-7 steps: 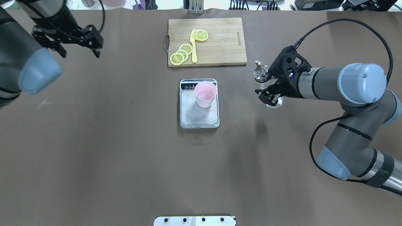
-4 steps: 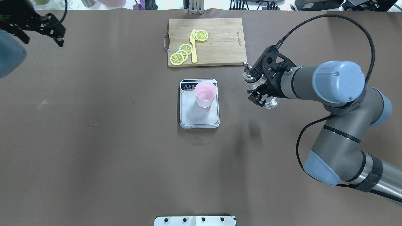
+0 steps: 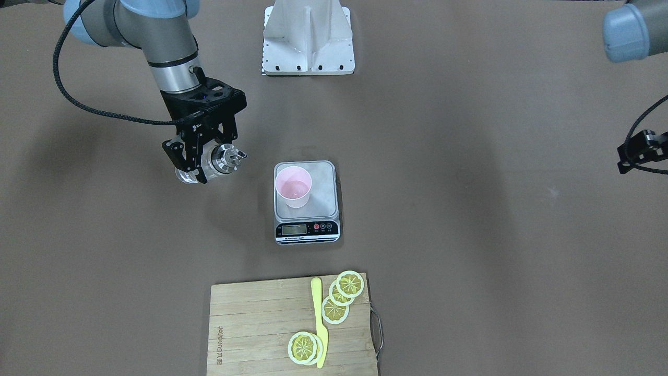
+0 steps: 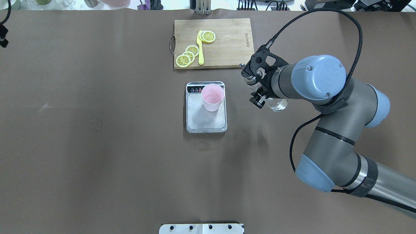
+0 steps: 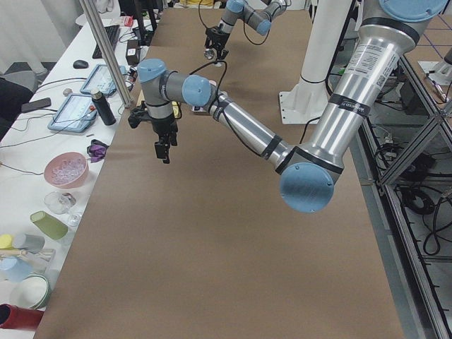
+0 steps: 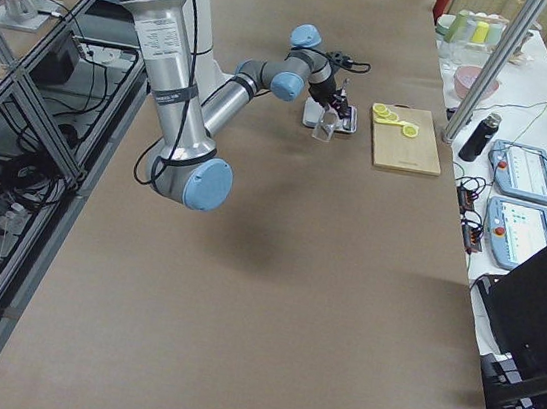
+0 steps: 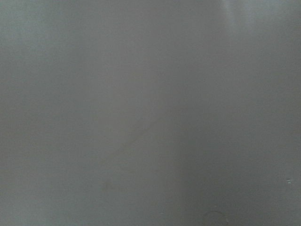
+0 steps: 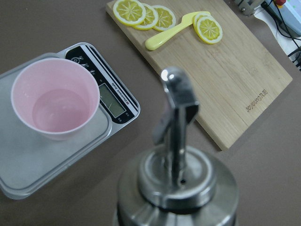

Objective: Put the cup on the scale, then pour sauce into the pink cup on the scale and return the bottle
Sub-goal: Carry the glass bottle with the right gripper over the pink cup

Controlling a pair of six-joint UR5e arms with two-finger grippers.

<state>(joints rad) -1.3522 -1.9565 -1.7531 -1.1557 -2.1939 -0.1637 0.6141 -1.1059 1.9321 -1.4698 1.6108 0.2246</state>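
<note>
The pale pink cup [image 4: 213, 97] stands upright on the far right part of the scale [image 4: 204, 121], and shows in the front-facing view [image 3: 294, 187] and the right wrist view [image 8: 55, 99]. My right gripper [image 4: 256, 89] is shut on the clear bottle [image 4: 279, 104], held above the table to the right of the scale, apart from it. The bottle's metal spout [image 8: 176, 117] points toward the scale [image 8: 28, 162]. In the front-facing view the right gripper [image 3: 201, 159] holds the bottle [image 3: 227, 158] left of the scale [image 3: 319, 201]. My left gripper [image 3: 639, 151] is far off at the table's left edge; its jaws are open.
A wooden cutting board [image 4: 227, 42] with lemon slices [image 4: 188, 56] and a yellow knife [image 4: 200, 48] lies beyond the scale. The robot's white base plate [image 3: 308, 36] is at the near table edge. The left wrist view shows only bare brown table.
My right arm has carried the bottle left, toward the scale. My left arm has drawn back to the left, nearly out of the overhead view. Cup and scale have not moved.
</note>
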